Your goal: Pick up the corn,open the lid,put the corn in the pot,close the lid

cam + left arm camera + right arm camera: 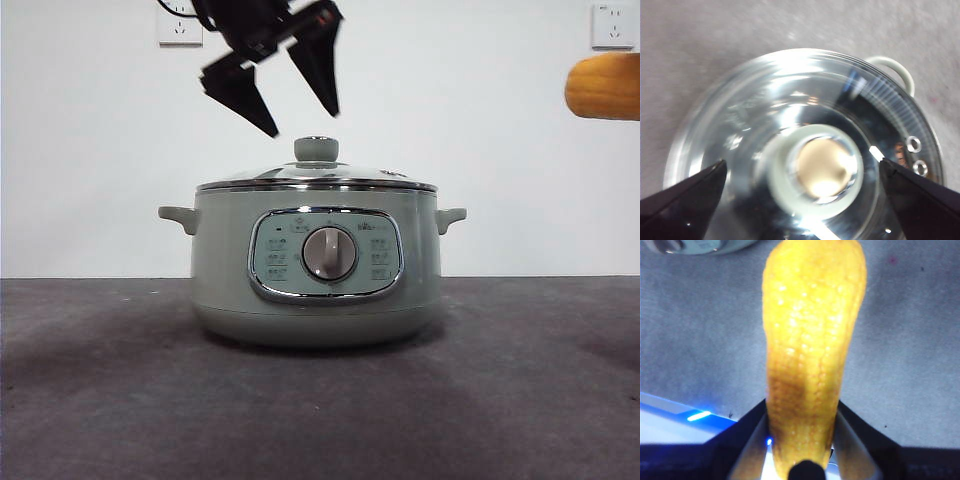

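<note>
My left gripper [300,110] hangs agape over the lid [805,150]; glass looks slick and fragile, so I'd pinch its knob [822,167]; right gripper [801,440] clamps the firm corn [810,340].

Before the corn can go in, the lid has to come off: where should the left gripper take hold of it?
Grip the lid by its round knob, coming straight down from above. The knob stands proud at the dome's centre, while the glass is smooth and sloped. The left gripper hangs open just above it, jaws either side in the left wrist view. The right gripper holds the corn aside.
</note>
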Controlling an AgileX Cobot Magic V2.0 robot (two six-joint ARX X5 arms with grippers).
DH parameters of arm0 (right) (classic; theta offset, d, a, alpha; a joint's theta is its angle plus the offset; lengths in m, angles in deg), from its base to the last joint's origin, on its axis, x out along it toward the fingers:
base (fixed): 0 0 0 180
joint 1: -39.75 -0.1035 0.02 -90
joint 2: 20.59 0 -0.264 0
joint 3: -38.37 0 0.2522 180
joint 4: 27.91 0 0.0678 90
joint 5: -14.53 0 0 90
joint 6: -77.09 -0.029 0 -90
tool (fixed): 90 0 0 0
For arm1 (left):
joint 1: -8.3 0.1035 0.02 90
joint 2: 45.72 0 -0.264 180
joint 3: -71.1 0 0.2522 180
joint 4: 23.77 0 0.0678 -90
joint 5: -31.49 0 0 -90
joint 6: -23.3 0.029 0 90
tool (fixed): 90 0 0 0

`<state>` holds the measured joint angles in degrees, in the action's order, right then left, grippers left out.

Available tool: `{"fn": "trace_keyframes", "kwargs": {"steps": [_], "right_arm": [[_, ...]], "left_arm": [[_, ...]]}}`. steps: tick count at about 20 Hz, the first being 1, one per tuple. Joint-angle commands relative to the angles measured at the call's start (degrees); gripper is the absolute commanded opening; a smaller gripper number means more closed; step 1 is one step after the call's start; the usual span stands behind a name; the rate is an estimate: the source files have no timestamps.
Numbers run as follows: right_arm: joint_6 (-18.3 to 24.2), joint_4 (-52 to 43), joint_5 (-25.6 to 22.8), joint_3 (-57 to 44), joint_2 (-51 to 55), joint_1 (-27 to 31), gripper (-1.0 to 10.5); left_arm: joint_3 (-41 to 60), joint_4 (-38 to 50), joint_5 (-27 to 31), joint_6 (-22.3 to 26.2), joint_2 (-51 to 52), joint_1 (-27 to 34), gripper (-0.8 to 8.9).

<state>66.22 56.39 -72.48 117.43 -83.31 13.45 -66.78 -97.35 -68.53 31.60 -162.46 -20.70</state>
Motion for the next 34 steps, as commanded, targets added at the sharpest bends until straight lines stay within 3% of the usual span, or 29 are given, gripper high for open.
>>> {"fn": "trace_keyframes", "kwargs": {"steps": [1, 6, 9, 11, 16, 17, 29, 34], "right_arm": [[-0.96, -0.35, 0.07, 0.15, -0.02, -0.90, -0.2], [-1.18, -0.90, 0.02, 0.15, -0.02, -2.99, -0.2], [-1.55, -1.81, 0.02, 0.15, -0.02, -2.99, -0.2], [-1.57, -1.90, 0.02, 0.15, -0.02, -2.99, -0.2], [-1.60, -3.28, 0.02, 0.15, -0.02, -2.99, -0.2], [-1.60, -3.28, 0.02, 0.15, -0.09, -2.99, -0.2], [-1.70, -5.92, 0.02, 0.24, -0.37, -2.99, -0.2], [-2.01, -6.12, 0.00, 4.57, -3.74, -2.99, -0.2]], "left_arm": [[-0.07, 0.33, 0.76, -1.05, -2.47, -1.01, 5.34], [-0.07, 1.29, 2.45, -2.78, -4.24, -1.60, 5.28], [-0.07, 1.75, 2.58, -2.97, -4.24, -1.60, 3.99], [-0.07, 0.96, 2.58, -3.02, -4.24, -1.60, 3.66], [-0.07, 0.77, 2.58, -2.97, -4.24, -2.08, 0.09], [-0.07, 0.83, 2.58, -2.93, -4.22, -2.14, -0.12], [-0.09, 1.68, 5.33, -2.56, 1.49, -1.88, -0.09], [-0.09, 1.79, 5.55, -2.40, 4.72, 0.04, -0.09]]}}
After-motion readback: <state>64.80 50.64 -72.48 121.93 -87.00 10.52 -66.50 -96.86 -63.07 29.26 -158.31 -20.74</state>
